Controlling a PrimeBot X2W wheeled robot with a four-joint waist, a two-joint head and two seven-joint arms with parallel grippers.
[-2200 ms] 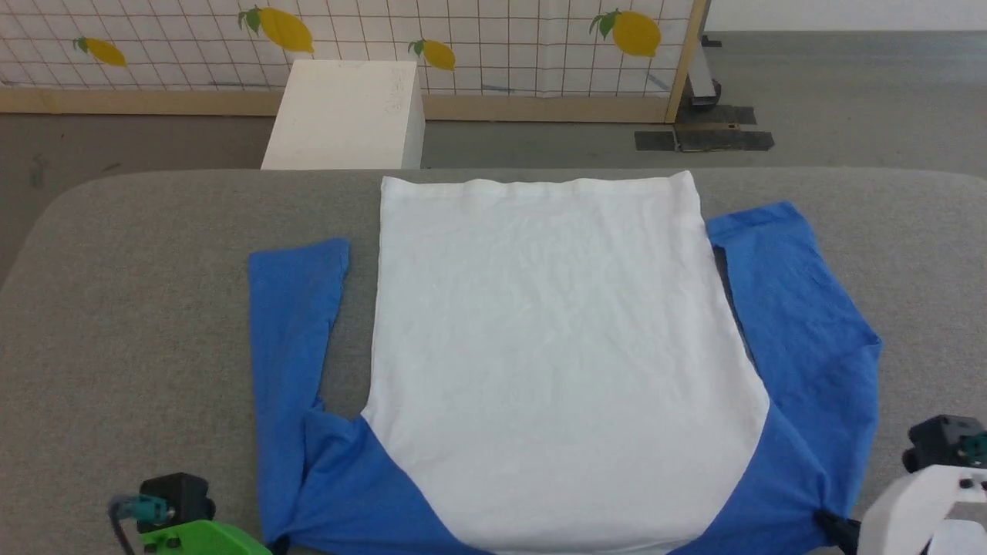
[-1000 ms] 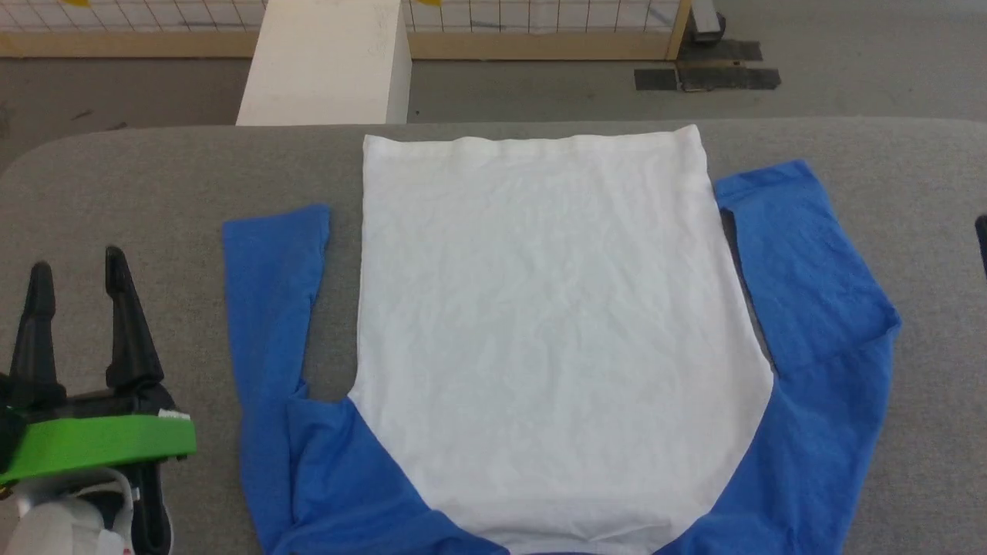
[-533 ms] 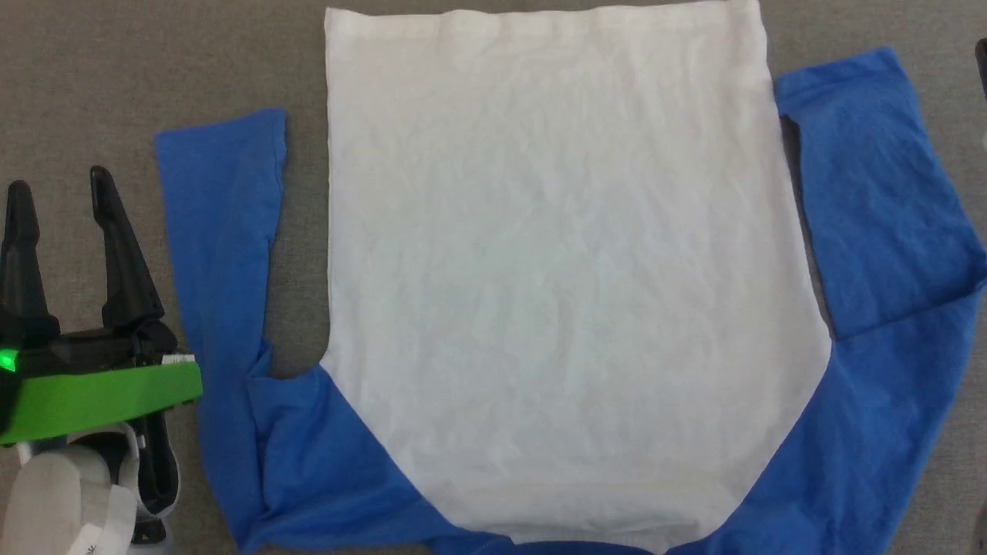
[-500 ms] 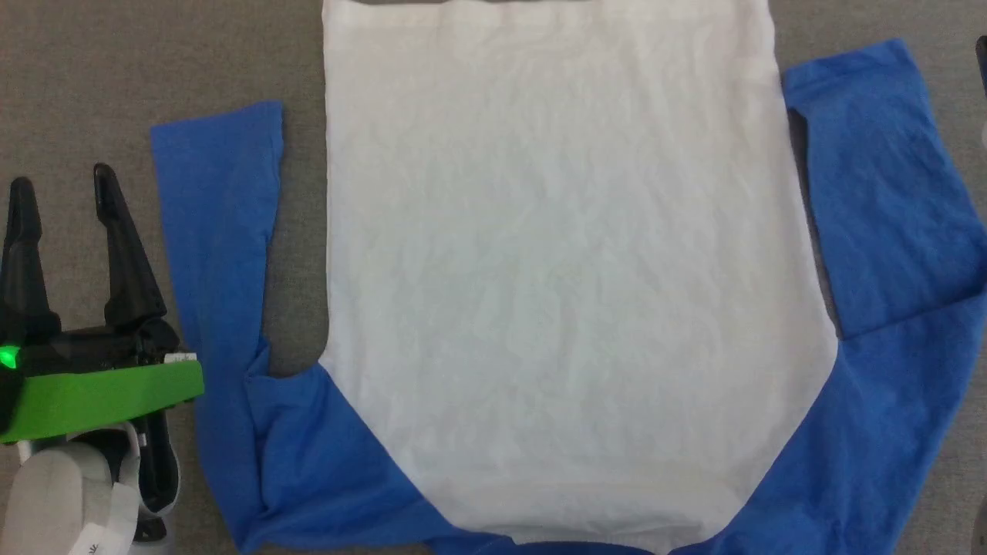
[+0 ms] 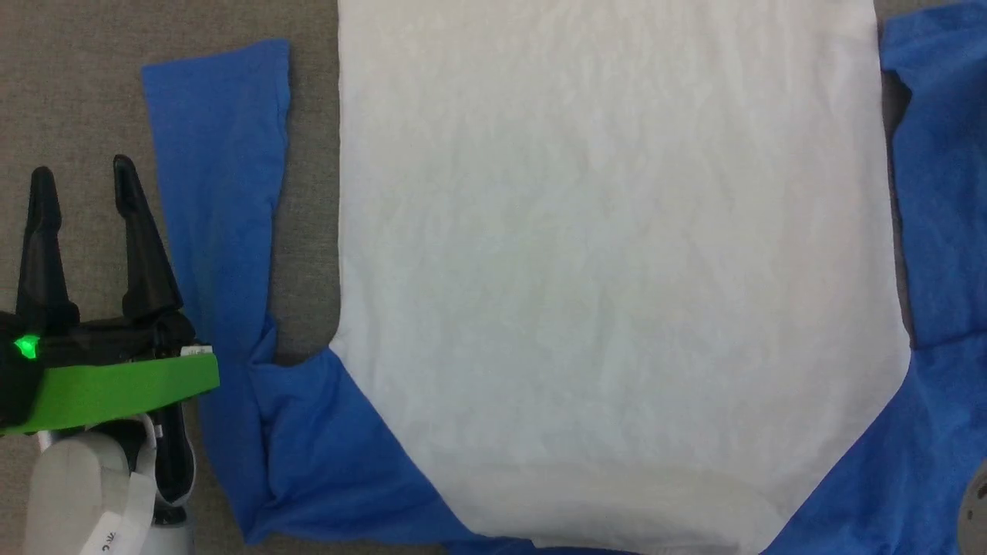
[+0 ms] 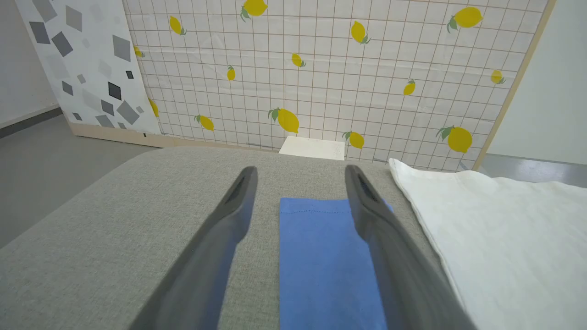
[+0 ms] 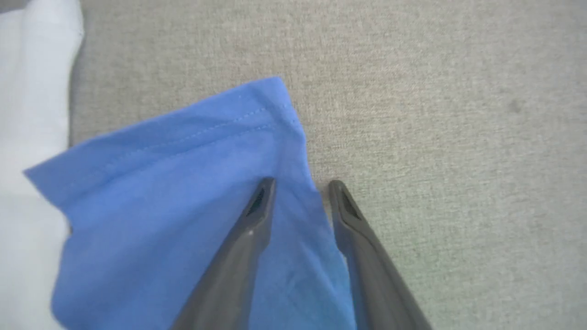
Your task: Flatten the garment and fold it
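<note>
The garment (image 5: 609,254) lies flat on the grey table (image 5: 69,92), white body in the middle and a blue sleeve on each side. My left gripper (image 5: 81,181) is open just left of the left sleeve (image 5: 220,177). In the left wrist view its fingers (image 6: 300,172) point toward that sleeve's cuff (image 6: 321,261), with the white body (image 6: 504,238) to the right. My right gripper (image 7: 302,185) points down at the right sleeve (image 7: 183,183) near the cuff corner. Its jaws stand a little apart, with the sleeve's outer edge between them.
Beyond the table's far edge stand a white box (image 6: 312,147) and a lemon-patterned screen (image 6: 321,68). Grey floor (image 6: 41,151) lies off the table's left side. Bare grey table surface (image 7: 458,137) stretches outward from the right sleeve.
The head camera has moved in closer over the garment, so the table's far edge and the box have left its picture. My left gripper stays open beside the left sleeve.
</note>
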